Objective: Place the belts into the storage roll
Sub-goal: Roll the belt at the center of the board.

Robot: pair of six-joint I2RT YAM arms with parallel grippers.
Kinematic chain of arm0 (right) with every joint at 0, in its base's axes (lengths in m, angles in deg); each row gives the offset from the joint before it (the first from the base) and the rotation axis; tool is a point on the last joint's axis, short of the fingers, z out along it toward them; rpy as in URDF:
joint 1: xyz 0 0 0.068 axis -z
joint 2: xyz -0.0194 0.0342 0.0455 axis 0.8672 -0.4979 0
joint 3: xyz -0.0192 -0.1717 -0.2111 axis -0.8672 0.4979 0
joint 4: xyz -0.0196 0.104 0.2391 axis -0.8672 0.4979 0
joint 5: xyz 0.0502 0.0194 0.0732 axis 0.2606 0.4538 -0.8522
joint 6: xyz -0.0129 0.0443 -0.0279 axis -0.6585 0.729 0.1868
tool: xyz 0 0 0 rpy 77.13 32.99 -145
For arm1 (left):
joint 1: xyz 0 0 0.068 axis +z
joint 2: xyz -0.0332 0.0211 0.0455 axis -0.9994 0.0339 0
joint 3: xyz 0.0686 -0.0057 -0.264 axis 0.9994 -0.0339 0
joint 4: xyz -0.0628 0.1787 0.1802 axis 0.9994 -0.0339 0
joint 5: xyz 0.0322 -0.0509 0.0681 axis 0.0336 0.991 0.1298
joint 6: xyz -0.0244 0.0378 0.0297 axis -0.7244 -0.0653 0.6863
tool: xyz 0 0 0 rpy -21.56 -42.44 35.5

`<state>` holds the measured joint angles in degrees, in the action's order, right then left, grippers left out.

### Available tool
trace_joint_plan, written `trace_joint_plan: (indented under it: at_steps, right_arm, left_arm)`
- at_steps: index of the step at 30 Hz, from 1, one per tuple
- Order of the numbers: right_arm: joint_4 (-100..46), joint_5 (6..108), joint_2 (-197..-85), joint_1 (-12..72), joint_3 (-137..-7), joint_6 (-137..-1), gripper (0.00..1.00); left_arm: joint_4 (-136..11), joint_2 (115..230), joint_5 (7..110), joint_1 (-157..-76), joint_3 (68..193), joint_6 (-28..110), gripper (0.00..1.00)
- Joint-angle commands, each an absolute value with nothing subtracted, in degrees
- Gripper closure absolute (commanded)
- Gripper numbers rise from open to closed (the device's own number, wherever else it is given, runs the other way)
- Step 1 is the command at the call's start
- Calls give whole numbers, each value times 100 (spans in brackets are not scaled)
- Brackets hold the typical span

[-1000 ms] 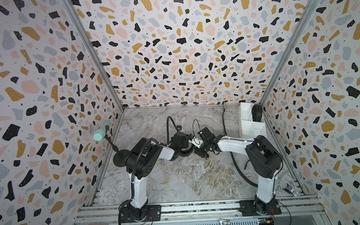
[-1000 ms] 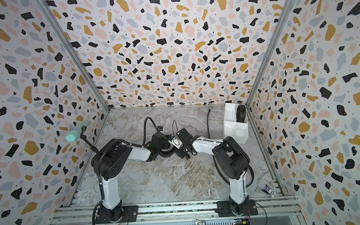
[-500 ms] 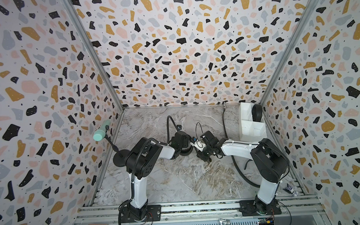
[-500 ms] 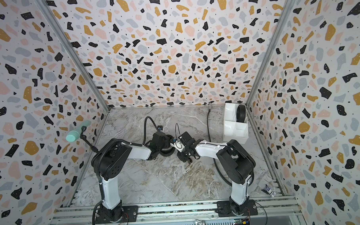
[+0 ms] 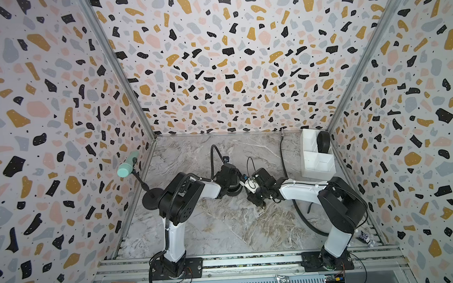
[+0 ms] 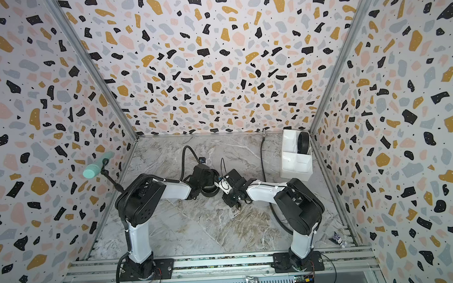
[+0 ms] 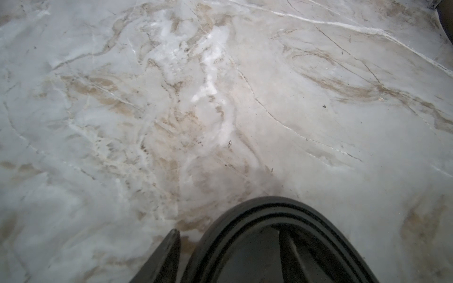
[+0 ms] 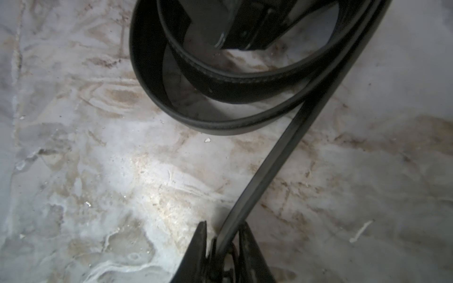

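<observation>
A black belt [image 8: 220,93] lies loosely coiled on the marble floor, under my left wrist in both top views [image 5: 234,193] [image 6: 209,193]. My left gripper [image 7: 228,232] straddles the coil's wall [image 7: 269,213], one finger [image 7: 166,257] outside with a gap, so it is open. My right gripper [image 8: 224,226] is shut on the belt's free tail [image 8: 282,156], which runs taut from the coil. In a top view the right gripper [image 5: 258,198] sits just right of the coil. The white storage roll [image 5: 312,167] stands at the back right, a rolled belt [image 5: 323,142] in one far cell.
A mint-green cylinder [image 5: 127,166] on a black round-based stand [image 5: 151,199] stands by the left wall. A ribbed black cable hose [image 5: 300,217] loops on the floor beside the right arm, and another arcs up behind the left wrist [image 5: 213,155]. Patterned walls close in three sides.
My right gripper has drawn the belt's tail a little toward the near side, away from the coil. The left gripper's jaws have narrowed around the coil's wall.
</observation>
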<state>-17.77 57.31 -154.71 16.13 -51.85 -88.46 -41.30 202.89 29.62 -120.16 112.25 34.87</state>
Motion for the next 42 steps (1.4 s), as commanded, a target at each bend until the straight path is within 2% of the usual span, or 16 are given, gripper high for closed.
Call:
trace_joint_plan:
  at_steps: [1,8,11,15,18,24,28,31,32,33,36,38,42]
  right_arm:
    - [17,5052,-15450,1329,-4893,-8716,100]
    - [151,5270,-15760,1610,-5288,-8580,100]
    - [285,5426,-15887,1794,-5477,-8457,99]
    - [253,5444,-15902,1949,-5630,-8363,93]
    - [260,5443,-15953,2059,-5817,-8388,84]
    - [379,5607,-16234,2125,-6405,-8676,52]
    - [449,5747,-16668,2128,-7007,-8846,44]
    - [451,5849,-16978,2138,-7440,-8872,45]
    - [450,5895,-17040,2143,-7536,-8849,48]
    - [456,5933,-17105,2145,-7629,-8820,56]
    - [441,6023,-17126,2172,-7691,-8679,88]
    - [398,6041,-17027,2195,-7570,-8573,99]
    - [371,6020,-16700,2244,-7095,-8349,100]
  left_arm:
    - [-4251,20601,2346,-11768,11361,3295,45]
    - [-4474,20300,2547,-11929,10870,3370,59]
    - [-4470,20091,2475,-12028,10564,3406,74]
    - [-4470,19953,2354,-12160,10362,3469,100]
    - [-4461,19939,2280,-12279,10339,3510,100]
    - [-4365,19935,2263,-12347,10295,3469,100]
    - [-4329,19956,2287,-12350,10304,3407,100]
    - [-4320,19985,2296,-12352,10331,3300,100]
    - [-4320,19998,2287,-12348,10352,3266,100]
    - [-4320,20015,2263,-12348,10369,3222,100]
    - [-4386,20107,2152,-12339,10497,3013,100]
    - [-4526,20179,2026,-12332,10649,2798,100]
    - [-5015,20417,1745,-12330,11138,2350,100]
